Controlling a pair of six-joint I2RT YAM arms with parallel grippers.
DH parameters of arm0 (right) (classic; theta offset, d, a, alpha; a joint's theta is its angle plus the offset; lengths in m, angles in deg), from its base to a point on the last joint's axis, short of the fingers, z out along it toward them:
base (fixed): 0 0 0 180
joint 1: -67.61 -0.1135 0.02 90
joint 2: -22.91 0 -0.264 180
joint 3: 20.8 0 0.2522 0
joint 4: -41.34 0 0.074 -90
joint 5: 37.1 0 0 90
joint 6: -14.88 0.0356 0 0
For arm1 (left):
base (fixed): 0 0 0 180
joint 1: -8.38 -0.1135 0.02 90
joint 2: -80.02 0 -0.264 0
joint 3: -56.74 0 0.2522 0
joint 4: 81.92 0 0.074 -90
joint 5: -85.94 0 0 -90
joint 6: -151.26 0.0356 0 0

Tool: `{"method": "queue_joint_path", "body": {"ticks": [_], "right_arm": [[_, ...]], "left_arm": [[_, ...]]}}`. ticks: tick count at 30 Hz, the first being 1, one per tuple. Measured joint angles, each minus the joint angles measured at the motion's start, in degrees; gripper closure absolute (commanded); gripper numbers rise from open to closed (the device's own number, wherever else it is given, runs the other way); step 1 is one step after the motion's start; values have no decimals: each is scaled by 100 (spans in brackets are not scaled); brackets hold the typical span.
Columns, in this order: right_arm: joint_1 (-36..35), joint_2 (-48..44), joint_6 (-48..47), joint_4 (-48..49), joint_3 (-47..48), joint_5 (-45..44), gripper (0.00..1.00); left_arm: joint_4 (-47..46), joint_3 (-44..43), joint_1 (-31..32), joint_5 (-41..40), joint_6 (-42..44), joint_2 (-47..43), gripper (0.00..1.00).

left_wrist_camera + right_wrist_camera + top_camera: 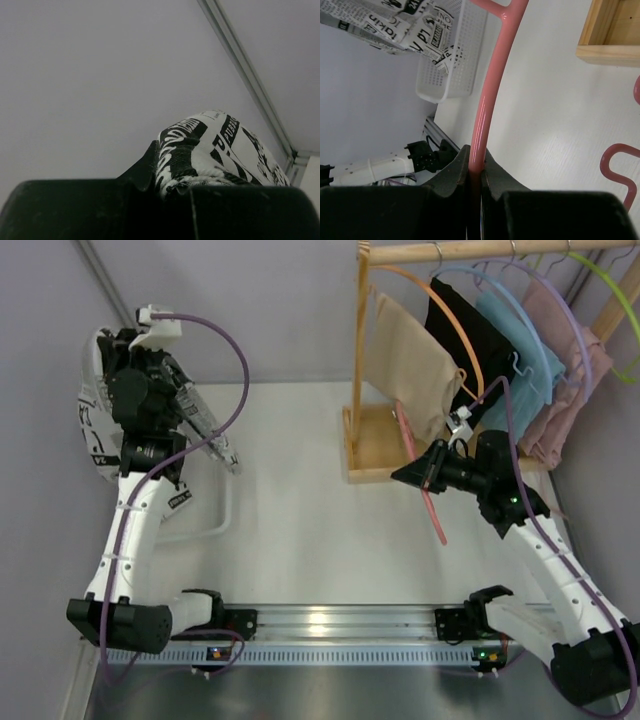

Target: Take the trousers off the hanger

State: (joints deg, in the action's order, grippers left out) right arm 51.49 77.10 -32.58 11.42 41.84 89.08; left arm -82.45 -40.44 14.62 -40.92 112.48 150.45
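The trousers (pixel 88 425) are black-and-white newspaper-print cloth, bunched at the far left against the wall beside my raised left arm. My left gripper (pixel 170 186) is shut on a fold of the trousers (pixel 220 150). My right gripper (pixel 425 472) is shut on a bare pink plastic hanger (pixel 432 495) and holds it above the table in front of the rack. In the right wrist view the hanger's bar (pixel 490 100) runs up from between the fingers, and the trousers (pixel 395 25) hang apart from it at the top left, over a basket.
A white perforated basket (pixel 450 55) sits on the table under the left arm; it also shows in the top view (pixel 215 515). A wooden clothes rack (pixel 375 445) at the back right carries several hangers with beige, black, blue and pink garments.
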Motion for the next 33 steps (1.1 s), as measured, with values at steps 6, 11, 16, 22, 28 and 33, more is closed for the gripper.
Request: {"method": "queue_joint_path", "body": {"ticks": [6,11,16,22,28,33], "right_arm": [[0,-94,-55,-66,2,4,100],[0,-170,-129,-192,68,17,100],[0,-173,-162,-236,138,37,100],[0,-175,-166,-243,179,37,100],[0,-216,-201,-291,219,33,100],[0,-295,-208,-369,332,11,100]], "left_arm": [[304,1401,-76,-85,-262,-713,100],[466,2138,-136,-404,-404,-1276,100],[483,2444,-192,-745,-564,-1565,100],[608,2826,-214,-800,-933,-1309,100],[831,2892,-214,-699,-1366,-555,100],[960,2885,-214,-540,-1893,79,93]]}}
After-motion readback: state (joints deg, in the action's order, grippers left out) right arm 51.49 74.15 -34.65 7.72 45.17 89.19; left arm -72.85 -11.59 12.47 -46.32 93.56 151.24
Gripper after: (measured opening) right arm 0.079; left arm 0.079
